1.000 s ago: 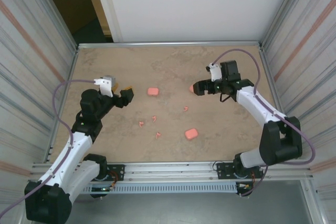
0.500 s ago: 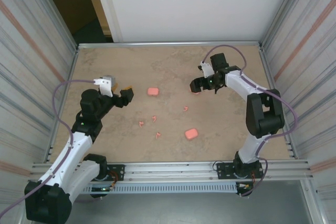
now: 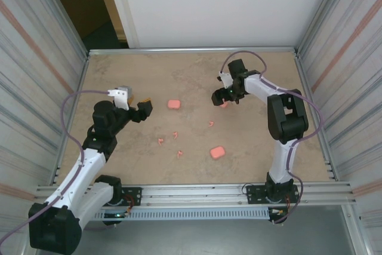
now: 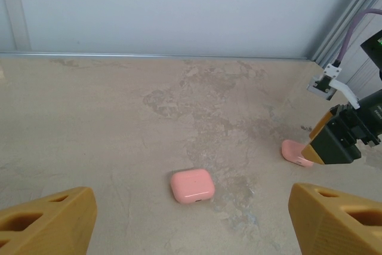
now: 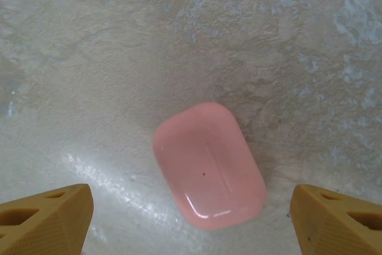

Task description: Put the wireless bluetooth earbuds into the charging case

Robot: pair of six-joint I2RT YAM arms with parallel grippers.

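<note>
**Top external: left gripper (image 3: 145,108) and right gripper (image 3: 219,98) open, earbuds (image 3: 161,141) loose on the worktop (image 3: 131,76)**

Top external shows the tiny salmon-pink earbuds scattered on the mottled tan worktop, between the two arms and well apart from both grippers. The right gripper hangs over a pink case (image 3: 225,104) toward the far right. In the right wrist view its yellow fingers (image 5: 48,216) stand wide on either side of that glossy rounded case, not touching it. The left gripper has nothing between its spread fingers (image 4: 51,219) and points at a second case (image 3: 173,104), which lies flat and closed just ahead. A third case (image 3: 217,152) rests nearer the arm bases, to the right of the earbuds. A white camera bracket sits on the right wrist, and any marking on it is too small to read. The cases' faces show plain pink.
</note>
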